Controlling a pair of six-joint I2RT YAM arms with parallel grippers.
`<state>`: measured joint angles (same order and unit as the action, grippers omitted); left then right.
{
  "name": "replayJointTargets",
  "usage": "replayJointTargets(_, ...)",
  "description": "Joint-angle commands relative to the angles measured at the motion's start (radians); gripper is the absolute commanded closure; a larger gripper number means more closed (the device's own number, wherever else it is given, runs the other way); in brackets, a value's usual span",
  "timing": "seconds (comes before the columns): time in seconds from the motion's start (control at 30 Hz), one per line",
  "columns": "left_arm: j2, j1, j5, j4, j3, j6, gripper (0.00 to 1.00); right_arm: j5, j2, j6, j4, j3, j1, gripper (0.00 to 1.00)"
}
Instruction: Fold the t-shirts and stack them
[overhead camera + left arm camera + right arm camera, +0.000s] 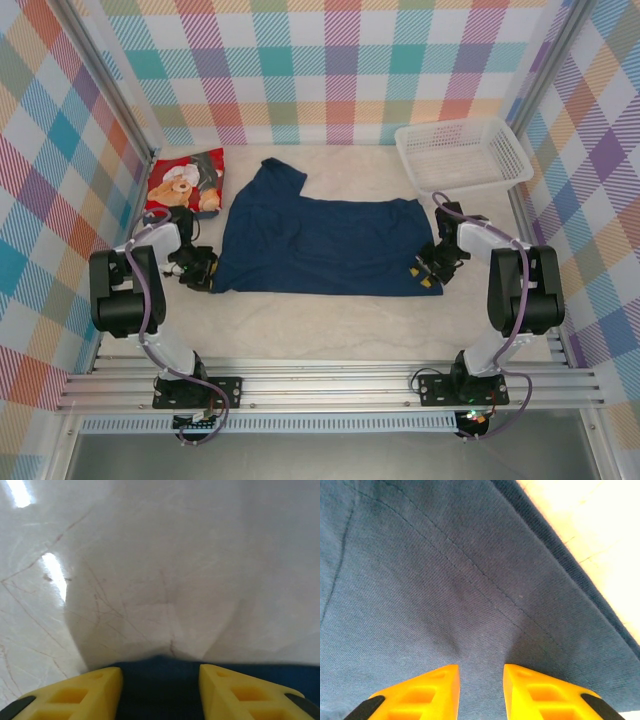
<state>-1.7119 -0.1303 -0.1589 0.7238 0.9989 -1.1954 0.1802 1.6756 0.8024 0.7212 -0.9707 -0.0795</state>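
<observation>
On a pale table (330,325), a navy shirt (320,240) lay flat; right claw (481,669) hovered open over its corner to fold, left claw (160,670) spread.

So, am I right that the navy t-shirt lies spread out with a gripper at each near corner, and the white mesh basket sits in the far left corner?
Not quite: the top external view shows the white mesh basket in the far right corner. The rest holds: the navy t-shirt lies spread out, the left gripper and right gripper at its near corners.
</observation>
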Motion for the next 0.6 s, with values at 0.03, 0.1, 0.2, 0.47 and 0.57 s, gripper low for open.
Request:
replayJointTargets(0.03, -0.075, 0.028, 0.056, -0.016, -0.017, 0.016, 0.69, -0.015, 0.041, -0.014, 0.003, -0.015, 0.004, 0.71)
replayJointTargets(0.1, -0.077, 0.029, 0.082, -0.003, -0.011, 0.023, 0.86, -0.025, 0.053, -0.010, 0.007, -0.019, 0.003, 0.71)
replayJointTargets(0.2, -0.043, 0.028, 0.158, 0.038, 0.005, 0.046, 1.00, -0.046, 0.076, 0.000, 0.015, -0.017, 0.003, 0.73)
replayJointTargets(0.47, -0.016, 0.009, 0.300, 0.171, 0.107, 0.163, 1.00, -0.138, 0.166, 0.006, 0.120, -0.083, 0.009, 1.00)
replayJointTargets(0.57, -0.017, -0.002, 0.307, 0.166, 0.116, 0.189, 1.00, -0.148, 0.172, 0.006, 0.150, -0.098, 0.011, 1.00)
